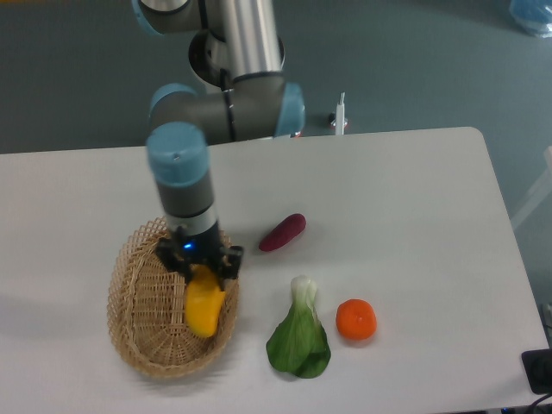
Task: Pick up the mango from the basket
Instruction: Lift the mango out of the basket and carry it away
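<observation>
**Gripper over the mango's upper end, above the basket**

Nearest the camera, along the front of the table (414,172), lie a leafy green (298,335) and a tangerine (355,319), both outside the basket and well apart from the work.

Next back is the basket (138,341), at the table's front left. The mango (203,310) hangs from the gripper, above its right half. Its long axis runs roughly front to back, leaning a little left at the near end. The near end is free and plain to see; the far end disappears under the gripper (201,266).

That is the relation the lift depends on: the gripper slants down over the mango's far end, not over its middle. The dark jaws sit either side of the fruit's top, across its short width, which suits the long axis. They are holding the mango.

My judgement: if the hold is this far toward one end, the free end may droop or swing on the way up.

Farther back, a sweet potato (283,232) lies on the table, just right of the wrist and clear of the basket.
</observation>
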